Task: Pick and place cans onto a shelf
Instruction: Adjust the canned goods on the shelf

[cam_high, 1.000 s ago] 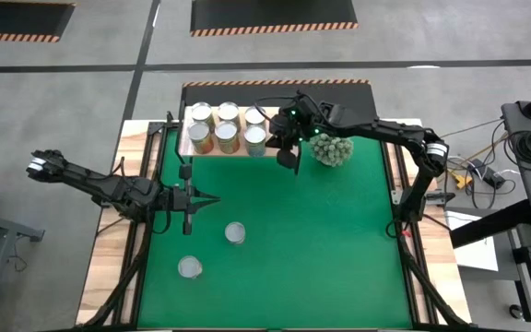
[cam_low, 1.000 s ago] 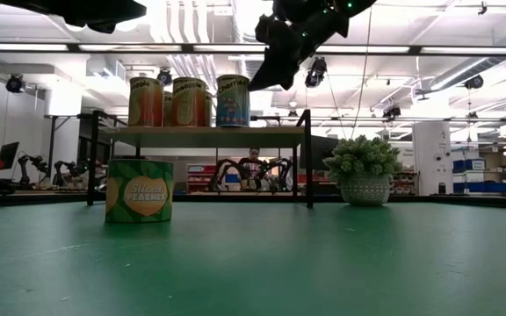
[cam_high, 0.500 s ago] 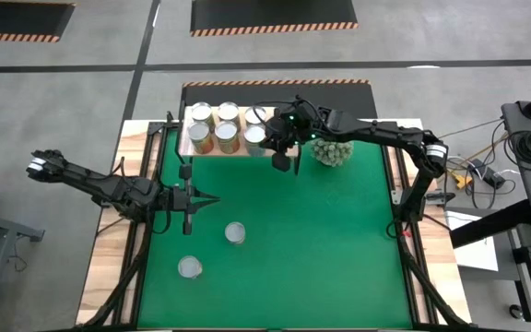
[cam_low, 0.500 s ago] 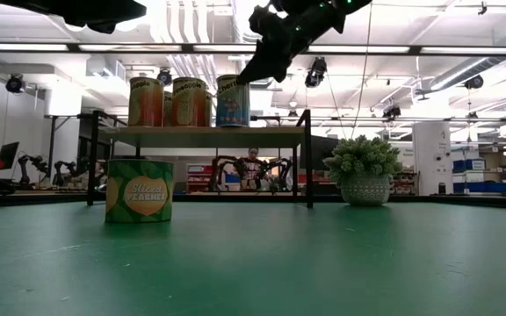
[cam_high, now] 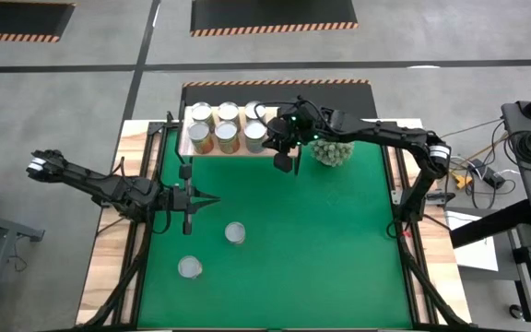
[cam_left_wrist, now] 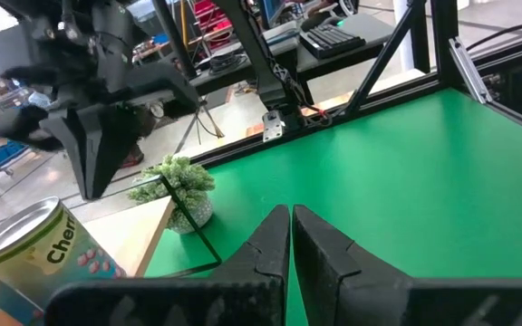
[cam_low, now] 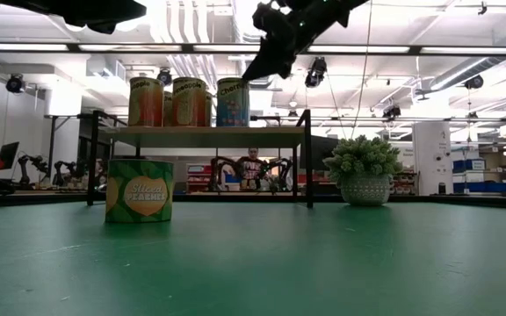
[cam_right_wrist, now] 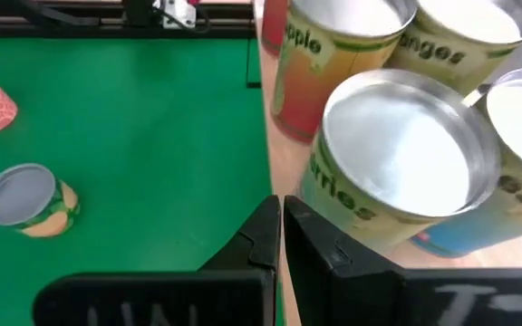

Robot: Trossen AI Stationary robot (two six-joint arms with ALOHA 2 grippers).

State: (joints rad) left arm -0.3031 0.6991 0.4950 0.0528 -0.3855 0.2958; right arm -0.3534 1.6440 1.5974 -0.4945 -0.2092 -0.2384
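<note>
I see six cans on the shelf, two more cans on the mat, right gripper pressed together beside the shelf, left gripper closed, labels partly cut off.

My right arm reaches from the table's right edge toward its far edge, elbow bent, forearm running leftward. My right gripper hangs raised above the table near the far edge, pointing down; its jaws are closed together, tips touching, nothing between them. My left arm extends from the left edge inward, raised and nearly straight. My left gripper sits over the table's left-centre, jaws likewise pressed together and empty.
</note>
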